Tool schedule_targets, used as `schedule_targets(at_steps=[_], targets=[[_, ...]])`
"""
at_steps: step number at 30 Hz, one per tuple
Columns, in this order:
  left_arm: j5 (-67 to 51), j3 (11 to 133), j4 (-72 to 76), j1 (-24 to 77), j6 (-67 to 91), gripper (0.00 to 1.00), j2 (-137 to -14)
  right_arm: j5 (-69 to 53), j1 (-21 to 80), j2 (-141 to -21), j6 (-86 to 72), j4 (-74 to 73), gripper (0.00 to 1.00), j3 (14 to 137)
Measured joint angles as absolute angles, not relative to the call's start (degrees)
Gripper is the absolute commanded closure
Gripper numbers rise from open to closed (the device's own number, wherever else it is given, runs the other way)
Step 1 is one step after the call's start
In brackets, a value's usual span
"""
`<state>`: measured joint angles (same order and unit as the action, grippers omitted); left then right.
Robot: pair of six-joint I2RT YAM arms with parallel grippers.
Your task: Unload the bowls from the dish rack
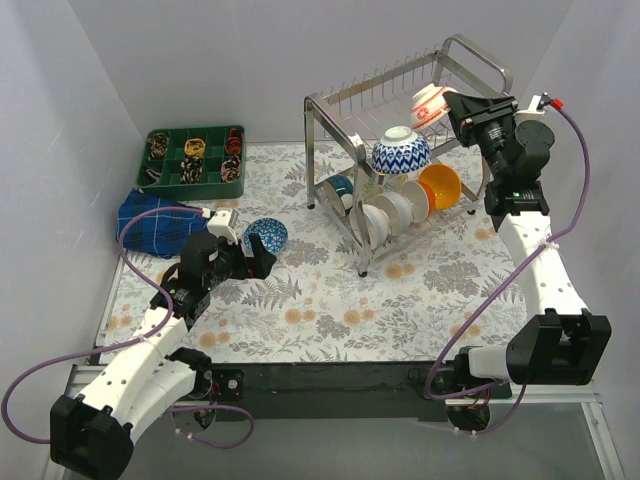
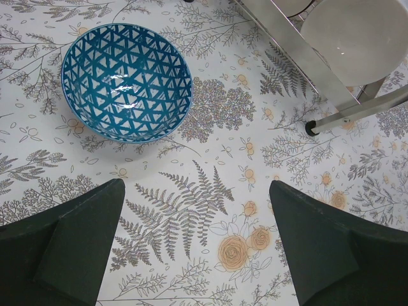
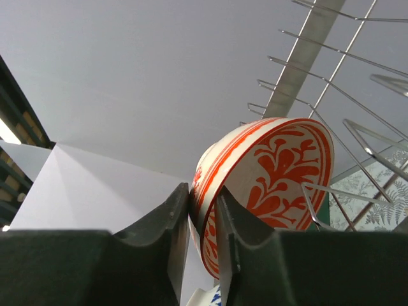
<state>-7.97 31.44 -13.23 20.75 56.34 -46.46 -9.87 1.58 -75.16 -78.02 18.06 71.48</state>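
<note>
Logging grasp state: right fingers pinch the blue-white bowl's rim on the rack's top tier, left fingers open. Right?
No: the right fingers pinch the red-white bowl, per the right wrist view; rim, top tier of the dish rack and open left fingers hold.

Bright, even, diffuse light across all three views.
Shadows lie faint; small glints mark the steel dish rack (image 1: 311, 150) and the glazed blue bowl (image 2: 126, 81) (left wrist view); the dark fingers (image 3: 162, 239) nearest the right lens look slightly soft.
</note>
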Motion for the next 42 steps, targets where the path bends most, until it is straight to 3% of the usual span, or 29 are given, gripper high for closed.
schedule_targets(at_steps=[9,27,42], targets=[[-7.97,31.40,-13.21,20.75,56.36,0.02,-46.46,-12.01,1.56,-79.79,-79.81,25.52,0.99,73.28],[-7.99,31.22,-12.86,20.75,56.34,0.02,-46.46,-17.61,1.26,-87.13,-79.11,32.03,0.99,82.94],[-8.08,31.11,-12.82,20.75,56.34,0.02,-46.02,-19.68,-1.54,-73.38,-70.13,32.97,0.99,78.37]])
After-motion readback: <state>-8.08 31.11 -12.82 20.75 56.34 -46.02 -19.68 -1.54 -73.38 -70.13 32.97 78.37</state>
